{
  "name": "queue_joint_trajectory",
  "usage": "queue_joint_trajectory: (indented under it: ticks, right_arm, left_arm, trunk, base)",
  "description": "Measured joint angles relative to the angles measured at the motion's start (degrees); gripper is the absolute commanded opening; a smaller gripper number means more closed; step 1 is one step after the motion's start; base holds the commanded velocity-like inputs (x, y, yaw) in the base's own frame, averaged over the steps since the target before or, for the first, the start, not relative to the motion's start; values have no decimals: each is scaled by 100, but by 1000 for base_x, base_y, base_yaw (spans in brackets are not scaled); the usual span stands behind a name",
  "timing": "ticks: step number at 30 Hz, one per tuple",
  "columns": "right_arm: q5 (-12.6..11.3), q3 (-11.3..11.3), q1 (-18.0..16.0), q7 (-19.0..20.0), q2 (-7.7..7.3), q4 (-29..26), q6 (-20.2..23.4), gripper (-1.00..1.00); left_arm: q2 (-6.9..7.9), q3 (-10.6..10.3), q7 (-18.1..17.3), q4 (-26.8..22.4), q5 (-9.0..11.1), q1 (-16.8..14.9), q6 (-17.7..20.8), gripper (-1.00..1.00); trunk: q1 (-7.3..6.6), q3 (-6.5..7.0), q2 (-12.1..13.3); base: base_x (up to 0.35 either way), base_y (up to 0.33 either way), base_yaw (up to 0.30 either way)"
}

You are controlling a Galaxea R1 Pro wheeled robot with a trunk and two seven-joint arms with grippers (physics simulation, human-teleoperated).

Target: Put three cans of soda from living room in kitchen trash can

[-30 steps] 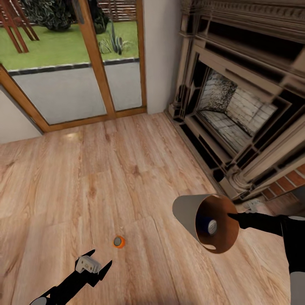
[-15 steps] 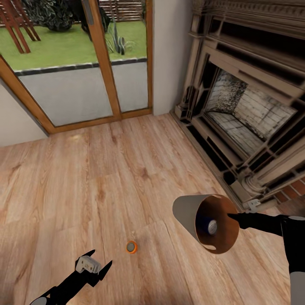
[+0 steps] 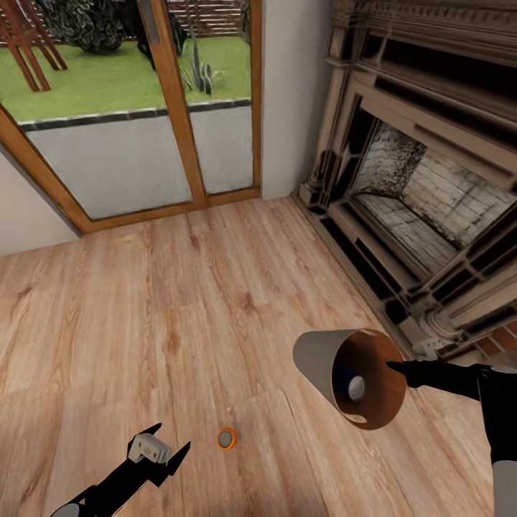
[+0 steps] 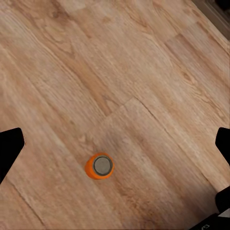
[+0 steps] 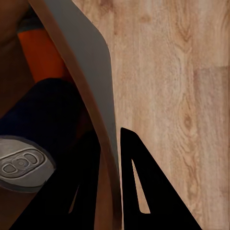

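1. Right gripper [image 3: 391,366] is clamped on the rim of the tipped trash can [image 3: 316,359].
2. A blue soda can [image 5: 36,139] lies inside it.
3. Left gripper [image 3: 166,444] is spread apart; an orange soda can [image 3: 226,438] stands upright on the wood floor [image 3: 179,301] just beside it.

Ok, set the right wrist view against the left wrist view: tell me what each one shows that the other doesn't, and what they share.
Right wrist view only: the bin's pale grey wall pinched between the right gripper's fingers, one finger inside, one outside. Inside the bin lie a blue can with its silver top showing and part of an orange can behind it.

Left wrist view only: a lone orange can standing upright on the floor, seen from above, between the left gripper's widely spread fingers, untouched.

Both: the wood plank floor.
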Motion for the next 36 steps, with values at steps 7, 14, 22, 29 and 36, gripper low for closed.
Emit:
queue_joint_trajectory:
  ticks: [7, 14, 22, 29, 36]
  right_arm:
    - [16, -6, 5, 10, -27, 1, -8, -100]
    - [19, 0, 8, 19, -22, -15, -8, -100]
    - [27, -8, 6, 22, -33, -69, 5, -100]
    - [61, -20, -7, -10, -205, -100, 144, -100]
    - [86, 8, -55, -7, -484, -152, 665, -100]
  left_arm:
    - [-7, -15, 0, -11, 4, -16, 546, 100]
    - [-30, -39, 0, -708, 22, -182, 2495, 100]
    - [-69, -660, 54, -1352, 59, -1016, 4949, 100]
    - [-258, -971, 74, -802, 41, -1168, 5309, 100]
    - [-406, -1077, 84, -620, 51, -1217, 5360, 100]
  trunk:
    - [0, 0, 0]
    - [0, 0, 0]
    - [0, 0, 0]
    - [0, -1, 0]
    - [153, -170, -279]
  base:
    - [319, 101, 0]
    - [248, 69, 0]
    - [42, 11, 0]
    - [3, 1, 0]
    - [0, 0, 0]
